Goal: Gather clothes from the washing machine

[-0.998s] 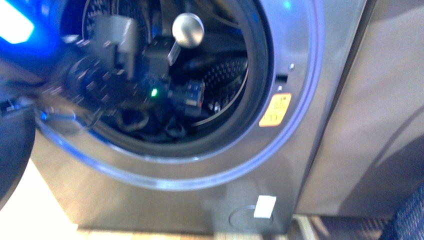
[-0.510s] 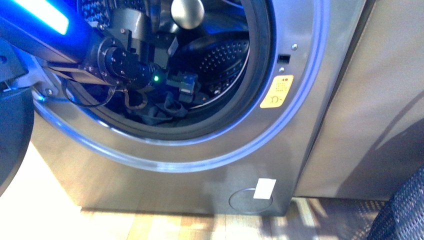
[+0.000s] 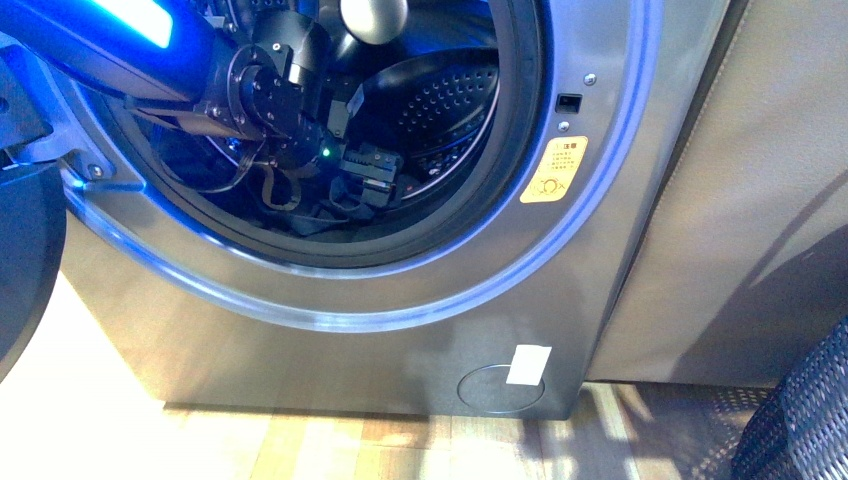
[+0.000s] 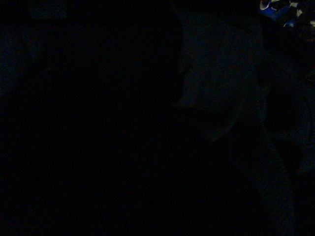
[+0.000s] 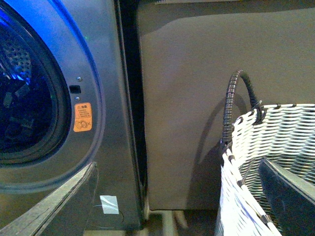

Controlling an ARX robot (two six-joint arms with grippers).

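The grey washing machine (image 3: 600, 200) stands with its door swung open, and its perforated steel drum (image 3: 445, 100) shows through the mouth. My left arm reaches in, its gripper (image 3: 368, 173) open low inside the drum. Just under it, on the drum's floor, lie the dark clothes (image 3: 318, 216), which it does not visibly hold. The left wrist view is dark. In the right wrist view my right gripper (image 5: 177, 166) is open and empty, outside the washing machine (image 5: 110, 73), between it and the basket.
The open round door (image 3: 20, 270) hangs at the left. A woven grey-and-white basket (image 5: 275, 137) with a dark handle stands to the right, its edge also in the front view (image 3: 800, 420). A beige-grey panel (image 5: 197, 98) sits between machine and basket. The floor is light wood (image 3: 330, 445).
The front view has steadied and shifted, so the machine sits higher in frame. My left arm has pushed a little further into the drum, and its gripper stays over the dark clothes.
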